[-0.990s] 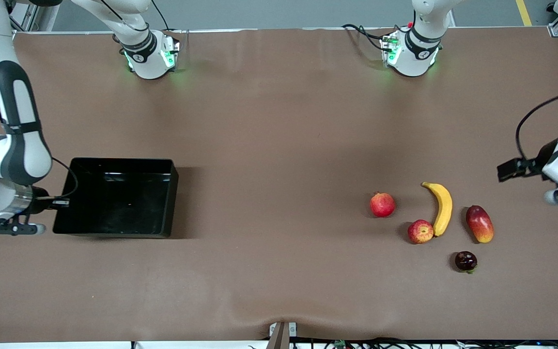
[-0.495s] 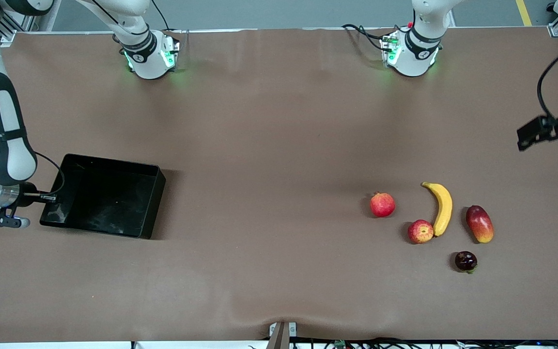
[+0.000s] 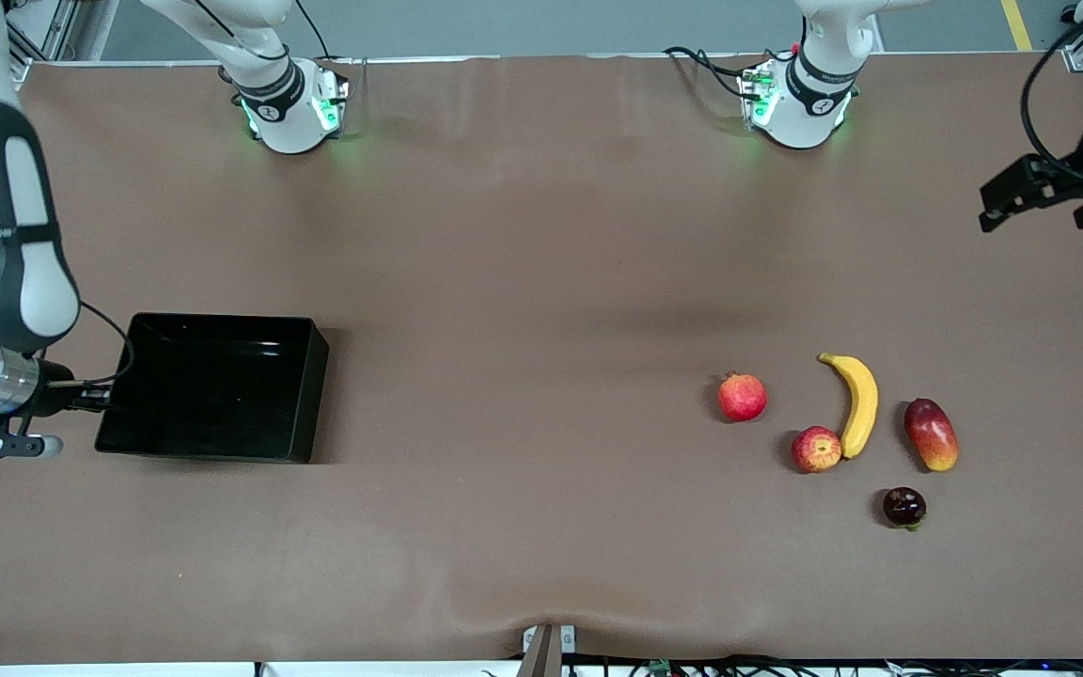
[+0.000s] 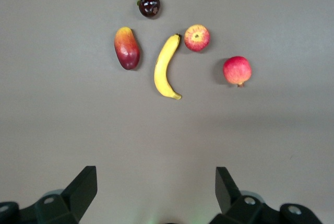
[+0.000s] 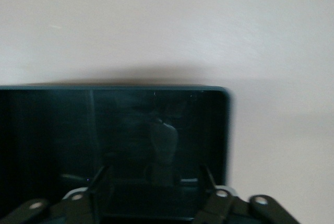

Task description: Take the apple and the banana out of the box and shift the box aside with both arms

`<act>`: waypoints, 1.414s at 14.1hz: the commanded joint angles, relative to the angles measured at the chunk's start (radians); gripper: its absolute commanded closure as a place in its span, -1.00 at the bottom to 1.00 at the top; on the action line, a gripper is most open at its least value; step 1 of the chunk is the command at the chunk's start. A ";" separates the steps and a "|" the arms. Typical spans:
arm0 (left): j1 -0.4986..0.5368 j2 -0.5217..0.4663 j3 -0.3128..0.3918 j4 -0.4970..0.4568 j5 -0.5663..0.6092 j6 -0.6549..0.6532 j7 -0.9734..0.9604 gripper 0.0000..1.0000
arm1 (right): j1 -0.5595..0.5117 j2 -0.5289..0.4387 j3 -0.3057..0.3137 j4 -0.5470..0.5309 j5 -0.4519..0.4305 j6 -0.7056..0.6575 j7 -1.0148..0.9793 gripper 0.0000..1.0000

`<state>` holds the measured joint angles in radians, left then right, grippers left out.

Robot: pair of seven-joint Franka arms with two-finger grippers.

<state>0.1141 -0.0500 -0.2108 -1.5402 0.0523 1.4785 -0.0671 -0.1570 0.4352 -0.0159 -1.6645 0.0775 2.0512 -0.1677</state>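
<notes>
**What's sitting on your desk right now**

Your brown desk (image 3: 541, 282) has the black box (image 3: 212, 387) at the right arm's end. Over at the left arm's end you've got a cluster: pomegranate (image 3: 742, 397), apple (image 3: 816, 448) touching the banana (image 3: 856, 402), mango (image 3: 931, 433), and a small dark fruit (image 3: 904, 506) nearest the front camera.

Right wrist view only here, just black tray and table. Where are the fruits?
Observer: Banana and apple lie side by side at the left arm's end of the table, well apart from the box, which has the right gripper at its wall.
Operator: Left gripper on them?
Observer: No. Left gripper hangs open over bare table, holding nothing.
Operator: Other fruit nearby?
Observer: Pomegranate, mango and a small dark fruit lie beside them.
</notes>
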 commanded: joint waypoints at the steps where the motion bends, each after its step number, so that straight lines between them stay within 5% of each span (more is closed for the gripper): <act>1: -0.086 -0.089 0.077 -0.118 -0.015 0.048 -0.010 -1.00 | 0.074 -0.099 -0.003 -0.015 -0.004 -0.074 0.106 -1.00; 9: -0.061 -0.085 0.085 -0.089 -0.025 0.043 -0.008 -1.00 | 0.134 -0.278 -0.003 0.124 -0.004 -0.446 0.185 -1.00; 20: -0.059 -0.073 0.085 -0.087 -0.038 0.036 -0.011 -1.00 | 0.105 -0.458 -0.001 0.120 -0.048 -0.618 0.231 -1.00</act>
<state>0.0518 -0.1130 -0.1270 -1.6176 0.0331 1.5117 -0.0793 -0.0354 0.0084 -0.0322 -1.5296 0.0432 1.4489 0.0384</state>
